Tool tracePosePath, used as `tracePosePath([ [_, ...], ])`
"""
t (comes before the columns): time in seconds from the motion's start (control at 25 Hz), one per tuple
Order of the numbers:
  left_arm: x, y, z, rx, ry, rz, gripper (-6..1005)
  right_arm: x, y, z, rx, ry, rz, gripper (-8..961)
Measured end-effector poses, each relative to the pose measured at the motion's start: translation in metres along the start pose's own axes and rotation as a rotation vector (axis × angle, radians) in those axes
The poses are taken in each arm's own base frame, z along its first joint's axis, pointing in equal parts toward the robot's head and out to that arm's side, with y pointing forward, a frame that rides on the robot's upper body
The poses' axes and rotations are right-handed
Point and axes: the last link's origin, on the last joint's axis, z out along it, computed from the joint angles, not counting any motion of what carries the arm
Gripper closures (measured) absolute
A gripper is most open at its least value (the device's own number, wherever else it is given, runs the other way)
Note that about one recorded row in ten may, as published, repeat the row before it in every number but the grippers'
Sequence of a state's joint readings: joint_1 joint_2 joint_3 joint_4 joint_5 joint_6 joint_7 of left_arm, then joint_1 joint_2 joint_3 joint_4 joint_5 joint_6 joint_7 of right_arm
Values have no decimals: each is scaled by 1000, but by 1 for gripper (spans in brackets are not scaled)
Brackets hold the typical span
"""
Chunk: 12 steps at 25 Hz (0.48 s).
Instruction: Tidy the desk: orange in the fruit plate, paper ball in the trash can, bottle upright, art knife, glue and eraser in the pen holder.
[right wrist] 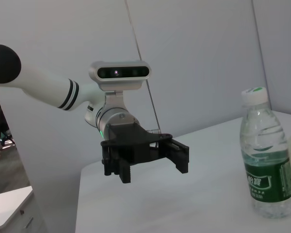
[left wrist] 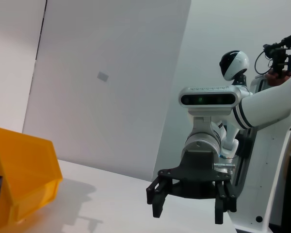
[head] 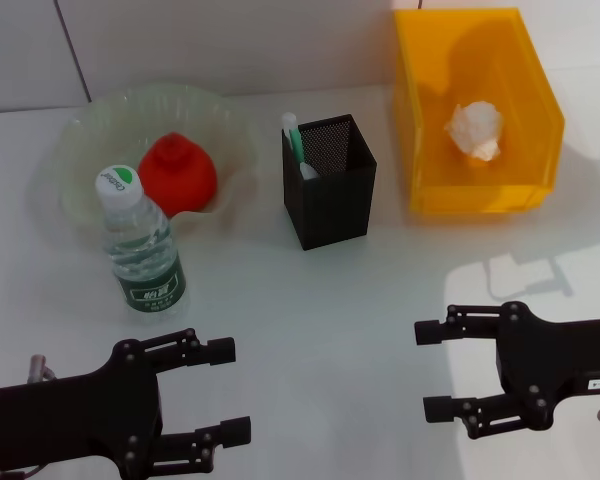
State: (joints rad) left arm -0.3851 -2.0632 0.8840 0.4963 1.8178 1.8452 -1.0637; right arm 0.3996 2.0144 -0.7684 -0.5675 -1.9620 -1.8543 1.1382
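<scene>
Both tools sit closest to the camera, low over the white surface [head: 310, 300]: left tool [head: 225, 392] at about 7 o'clock, right tool [head: 435, 370] at about 4 o'clock, each with fingers spread and holding nothing.

Looks mostly tidied to me. Orange [head: 177, 172] is in the fruit plate [head: 80, 150] at 10 o'clock, the paper ball [head: 474, 131] is in the yellow trash can [head: 540, 100] at 1 o'clock, and the bottle [head: 140, 245] stands upright just in front of the plate.

Biggest risk, I'd guess: the bottle is right ahead of the left tool, so any forward swing could tip it, maybe into the plate rim.

Hard to check: the pen holder [head: 330, 185] at 12 o'clock only shows a green-and-white stick [head: 294, 140] poking out. Can't tell through the mesh whether knife, glue and eraser are all inside.
</scene>
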Motion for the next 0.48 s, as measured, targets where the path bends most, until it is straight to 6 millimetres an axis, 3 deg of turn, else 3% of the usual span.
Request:
tracePosePath([
  [0.48, 0, 0, 1, 0, 2, -1, 216, 1, -1, 3, 8, -1, 0, 158],
])
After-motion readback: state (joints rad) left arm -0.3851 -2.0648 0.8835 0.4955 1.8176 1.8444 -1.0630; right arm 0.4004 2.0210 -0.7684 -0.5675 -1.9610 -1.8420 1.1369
